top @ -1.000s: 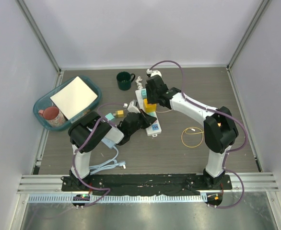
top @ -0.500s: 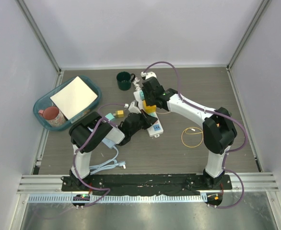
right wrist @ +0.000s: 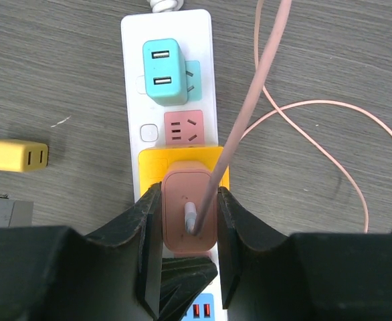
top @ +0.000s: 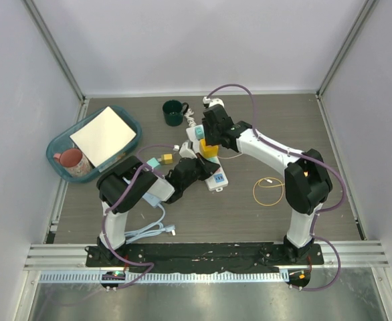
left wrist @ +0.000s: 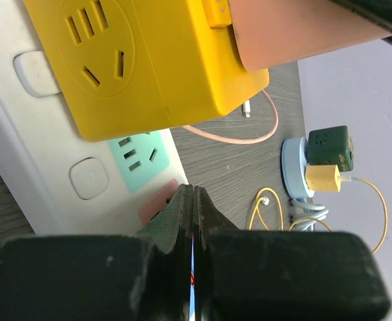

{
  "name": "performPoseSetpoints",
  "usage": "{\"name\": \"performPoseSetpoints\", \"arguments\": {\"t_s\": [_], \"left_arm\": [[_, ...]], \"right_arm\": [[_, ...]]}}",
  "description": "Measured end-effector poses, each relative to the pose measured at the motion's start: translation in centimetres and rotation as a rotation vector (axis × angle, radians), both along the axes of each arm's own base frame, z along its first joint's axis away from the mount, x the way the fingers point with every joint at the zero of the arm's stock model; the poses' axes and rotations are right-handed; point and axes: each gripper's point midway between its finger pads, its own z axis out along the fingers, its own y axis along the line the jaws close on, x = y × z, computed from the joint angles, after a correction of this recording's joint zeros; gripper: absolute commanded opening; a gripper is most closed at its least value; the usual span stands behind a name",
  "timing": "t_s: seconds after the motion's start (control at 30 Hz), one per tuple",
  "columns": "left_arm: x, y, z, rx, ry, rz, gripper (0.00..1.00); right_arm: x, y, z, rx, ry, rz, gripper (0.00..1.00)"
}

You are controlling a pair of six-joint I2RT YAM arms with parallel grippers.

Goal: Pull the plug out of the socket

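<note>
A white power strip lies mid-table. A yellow cube adapter sits in it, and a pink plug with a pink cable is seated in the adapter's top. My right gripper is shut on the pink plug, one finger on each side; it shows in the top view. My left gripper is shut and empty, its tips pressed on the strip beside the adapter; it shows in the top view. A teal USB charger is plugged in further along the strip.
A dark green mug stands behind the strip. A teal basket with white paper and a pink mug is at the left. Loose small chargers, a yellow cable coil and a white cable lie around.
My right gripper swung slightly left with the plug and the strip's far end, then came back right. The plug still sits in the adapter. My left gripper stayed pressed on the strip.
</note>
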Motion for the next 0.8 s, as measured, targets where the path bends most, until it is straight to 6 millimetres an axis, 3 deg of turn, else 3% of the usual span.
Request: {"name": "performPoseSetpoints", "arguments": {"t_s": [0.27,0.53,0.6,0.73,0.77,0.8], "left_arm": [[0.0,0.0,0.0,-0.002,-0.001,0.002,0.00],[0.0,0.0,-0.1,-0.004,0.003,0.003,0.00],[-0.1,0.0,0.1,0.002,0.009,0.001,0.04],[-1.0,1.1,0.7,0.052,0.052,-0.027,0.24],[-1.2,1.7,1.0,0.078,0.063,-0.032,0.36],[-1.5,2.3,1.2,0.103,0.079,-0.038,0.39]], "right_arm": [[-1.4,0.8,0.3,-0.146,-0.066,0.032,0.01],[-0.9,0.4,0.3,-0.105,-0.046,0.025,0.01],[-1.0,0.3,0.2,-0.091,-0.040,0.026,0.01],[-1.0,0.3,0.2,-0.075,-0.049,0.026,0.01],[-1.0,0.3,0.2,-0.072,-0.051,0.027,0.01],[-1.1,0.3,0.1,-0.068,-0.049,0.026,0.01]]}}
